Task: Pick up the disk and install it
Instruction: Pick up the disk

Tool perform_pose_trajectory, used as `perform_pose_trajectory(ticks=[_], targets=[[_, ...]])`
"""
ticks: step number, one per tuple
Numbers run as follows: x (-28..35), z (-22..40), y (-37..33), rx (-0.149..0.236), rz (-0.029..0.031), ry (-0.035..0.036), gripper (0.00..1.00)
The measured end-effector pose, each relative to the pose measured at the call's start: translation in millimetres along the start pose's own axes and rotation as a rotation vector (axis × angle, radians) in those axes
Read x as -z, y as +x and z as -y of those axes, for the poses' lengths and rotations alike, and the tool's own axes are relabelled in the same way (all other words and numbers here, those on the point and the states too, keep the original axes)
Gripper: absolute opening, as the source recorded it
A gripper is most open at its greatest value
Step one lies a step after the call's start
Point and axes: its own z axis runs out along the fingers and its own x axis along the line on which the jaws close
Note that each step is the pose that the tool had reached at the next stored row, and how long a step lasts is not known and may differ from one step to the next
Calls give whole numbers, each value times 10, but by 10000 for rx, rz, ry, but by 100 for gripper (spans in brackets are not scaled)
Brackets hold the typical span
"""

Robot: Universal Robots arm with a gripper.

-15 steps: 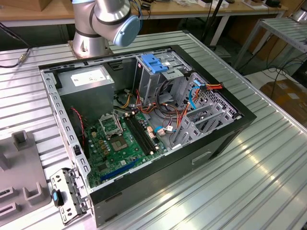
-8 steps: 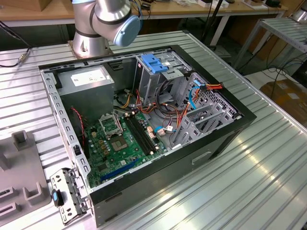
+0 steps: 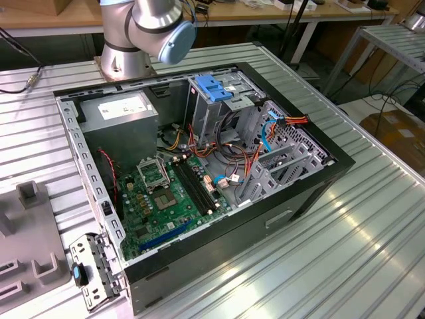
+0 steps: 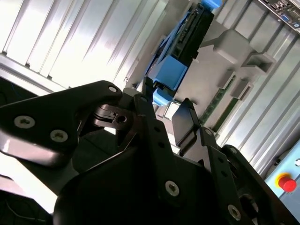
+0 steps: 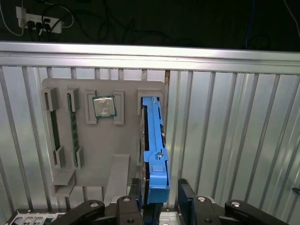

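The disk (image 5: 153, 136), a dark drive in bright blue rails, stands on edge in a slot at the side of a grey holder plate (image 5: 93, 154). My gripper (image 5: 159, 199) is open, its two black fingers straddling the disk's near blue end tab with a small gap on one side. In the second wrist view the disk (image 4: 187, 42) lies just beyond the fingertips (image 4: 147, 91), with the gripper (image 4: 166, 105) level with its blue end. The open computer case (image 3: 199, 166) lies on the table in the exterior view, and a grey drive cage (image 3: 219, 109) stands at its back.
The holder plate also carries a processor chip (image 5: 104, 106) and memory sticks (image 5: 72, 126). A light-blue latch plate (image 3: 214, 86) tops the drive cage. Cables (image 3: 265, 133) cross the case's interior. The ribbed metal table (image 3: 345, 239) ends at a rail (image 5: 150, 58). A red button (image 4: 287, 183) sits nearby.
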Motion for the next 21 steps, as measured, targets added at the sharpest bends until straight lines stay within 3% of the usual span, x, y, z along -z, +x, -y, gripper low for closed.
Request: perform_pose_trajectory(ticks=[3, 7, 16, 21], targets=[[-2, 7, 35, -15, -3, -84, 45], [-10, 36, 55, -46, 4, -376, 45], [-45, 138, 58, -97, 47, -837, 45], [-60, 175, 34, -313, -12, -964, 45]])
